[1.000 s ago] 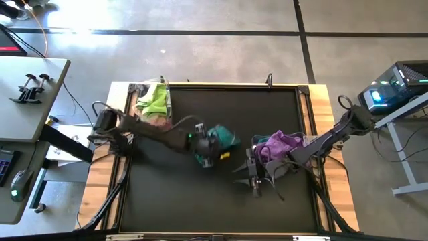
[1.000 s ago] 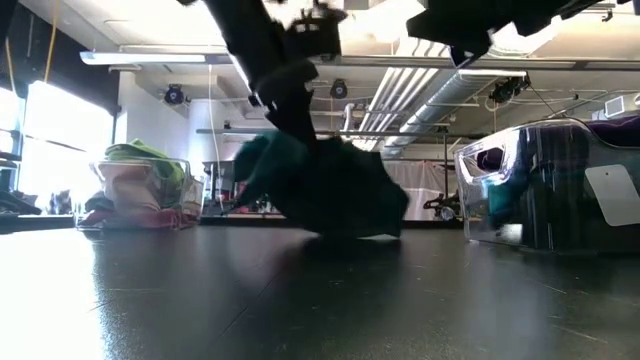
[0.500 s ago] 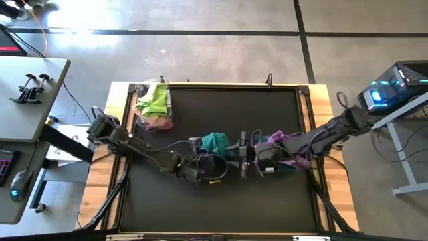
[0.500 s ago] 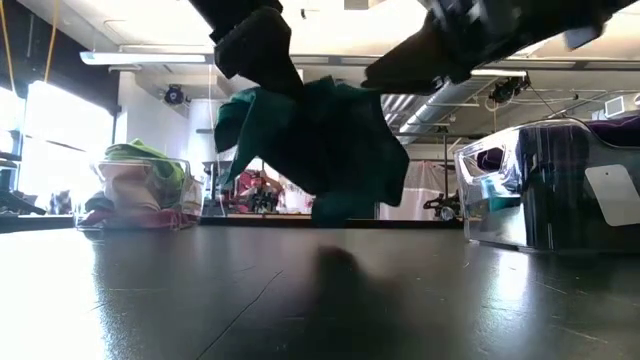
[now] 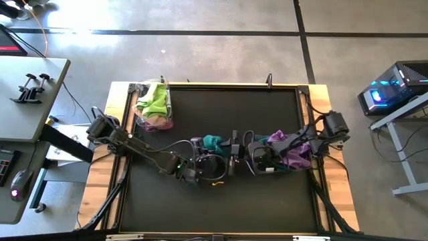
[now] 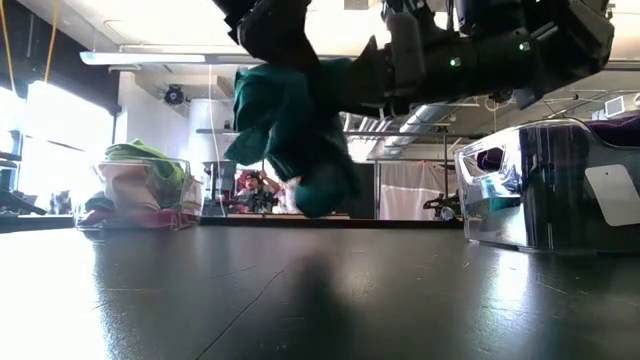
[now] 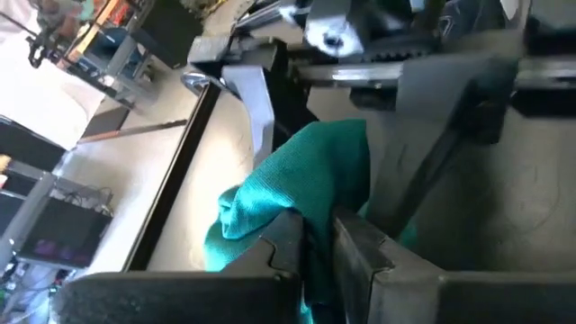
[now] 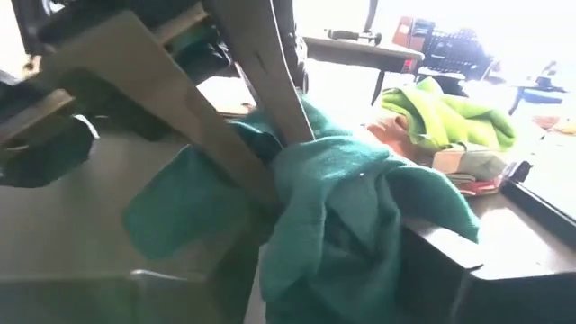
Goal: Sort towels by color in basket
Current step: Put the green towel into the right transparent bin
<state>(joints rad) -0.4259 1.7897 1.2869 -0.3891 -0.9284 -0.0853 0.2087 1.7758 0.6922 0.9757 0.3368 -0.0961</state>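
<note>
Bunched teal towel [image 6: 290, 130] hangs crumpled, pinched by left pincer [image 5: 200, 143]

Both arms black, jointed, with looping black cables; green status LEDs on right gripper [image 6: 400, 75] housing, fingers flat grey-black.

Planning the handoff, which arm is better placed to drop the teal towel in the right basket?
Right. The right gripper sits beside its basket and faces the teal towel, now pinched by the left gripper.

Teal towel [image 8: 342, 216] pinched between pale fingers [image 8: 261, 81], lime towel [image 8: 445, 117] beyond.
</note>
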